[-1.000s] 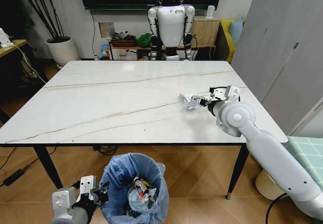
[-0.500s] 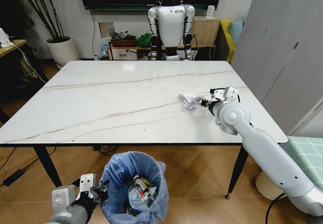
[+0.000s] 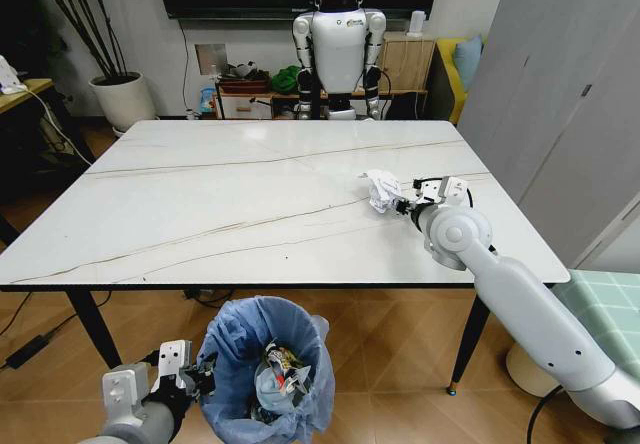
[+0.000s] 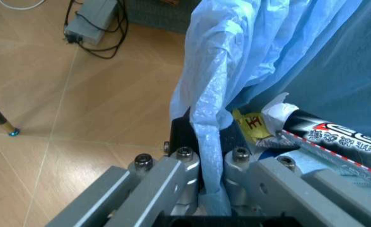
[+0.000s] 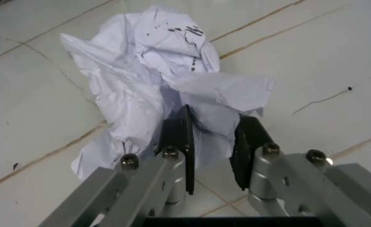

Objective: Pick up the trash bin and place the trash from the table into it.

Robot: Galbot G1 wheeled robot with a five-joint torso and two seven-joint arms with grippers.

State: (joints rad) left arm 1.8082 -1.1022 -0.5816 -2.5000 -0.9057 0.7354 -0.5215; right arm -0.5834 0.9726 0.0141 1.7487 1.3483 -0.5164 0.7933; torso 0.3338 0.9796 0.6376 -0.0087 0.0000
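My right gripper (image 3: 403, 204) is closing on crumpled white paper (image 3: 381, 190), the trash, on the right side of the white marble-look table (image 3: 200, 214). Up close, the paper (image 5: 160, 90) sits between the black pads (image 5: 183, 142). Below the table's front edge stands the trash bin (image 3: 262, 369), lined with a light-blue bag and holding several wrappers. My left gripper (image 3: 192, 379) is shut on its bag-covered rim (image 4: 206, 142). Inside the bin lie a yellow wrapper (image 4: 251, 125) and a long black-white wrapper (image 4: 337, 139).
A parked white robot (image 3: 338, 49) stands behind the table's far edge. A potted plant (image 3: 122, 99) is at the far left, grey cabinets (image 3: 560, 114) on the right. A cable and power brick (image 4: 94, 21) lie on the wooden floor beside the bin.
My right gripper has moved slightly down and is closing on the crumpled paper. The bin and left gripper have barely moved.
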